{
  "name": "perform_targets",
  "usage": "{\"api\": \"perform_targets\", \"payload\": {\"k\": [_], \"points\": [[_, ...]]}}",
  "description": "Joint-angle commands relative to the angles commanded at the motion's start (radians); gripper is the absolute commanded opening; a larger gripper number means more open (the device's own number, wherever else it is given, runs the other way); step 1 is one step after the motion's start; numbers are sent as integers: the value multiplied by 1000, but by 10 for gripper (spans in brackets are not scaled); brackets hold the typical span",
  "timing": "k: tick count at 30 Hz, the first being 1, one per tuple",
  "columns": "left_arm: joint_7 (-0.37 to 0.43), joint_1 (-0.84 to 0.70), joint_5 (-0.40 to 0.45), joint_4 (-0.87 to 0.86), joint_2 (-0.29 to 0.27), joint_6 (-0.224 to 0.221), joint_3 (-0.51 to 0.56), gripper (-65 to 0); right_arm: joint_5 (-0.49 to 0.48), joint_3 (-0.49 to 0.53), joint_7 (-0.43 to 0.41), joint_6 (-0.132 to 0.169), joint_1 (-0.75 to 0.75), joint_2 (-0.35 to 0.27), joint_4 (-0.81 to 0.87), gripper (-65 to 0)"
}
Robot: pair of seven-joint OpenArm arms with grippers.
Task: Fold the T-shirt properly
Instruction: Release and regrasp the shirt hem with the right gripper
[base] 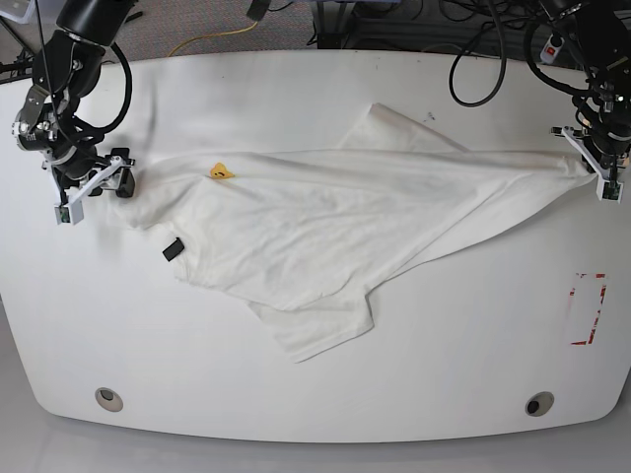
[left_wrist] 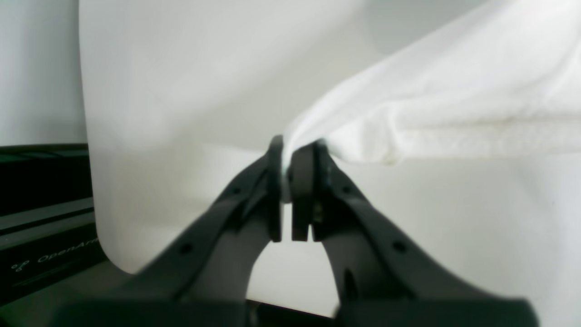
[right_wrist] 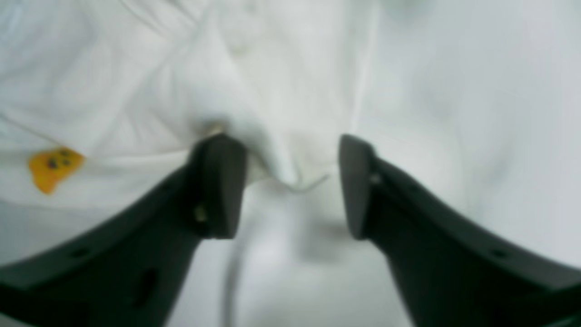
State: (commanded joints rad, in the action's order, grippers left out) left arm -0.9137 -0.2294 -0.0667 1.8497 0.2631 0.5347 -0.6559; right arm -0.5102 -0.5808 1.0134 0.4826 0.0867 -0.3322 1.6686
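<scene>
My left gripper's fingers [left_wrist: 297, 200] are closed on a corner of the white T-shirt [base: 296, 217]; my right gripper's fingers [right_wrist: 356, 186] stand apart, with cloth bunched between them — whether they touch it, I cannot tell. From there the shirt stretches between both hands, across the white table [base: 444, 365], a flap hanging toward the near edge. Near my right hand show an orange patch [base: 221, 170] (it has dark spots) and a black tag [base: 174, 248].
</scene>
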Motion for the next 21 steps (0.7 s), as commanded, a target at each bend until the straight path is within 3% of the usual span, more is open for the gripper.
{"api": "perform_targets", "payload": {"k": [3,9,12,15,21], "points": [[0,0,0,-17,0,0,0,-650,0,6,0,0,-25,8,12,-98],[0,3,-5,-75,2,2,-20,-650,8,8,0,0,-109,9,6,-95],[0,5,-5,-92,0,55,-43,-650,8,17,0,0,-155,9,-18,-95],[0,8,-5,-104,0,100,-49,-650,9,94,-6,-3,-232,3,-112,-95],[0,17,0,-104,0,110,-51,-650,9,181,-58,-2,-358,5,-302,-95]]}}
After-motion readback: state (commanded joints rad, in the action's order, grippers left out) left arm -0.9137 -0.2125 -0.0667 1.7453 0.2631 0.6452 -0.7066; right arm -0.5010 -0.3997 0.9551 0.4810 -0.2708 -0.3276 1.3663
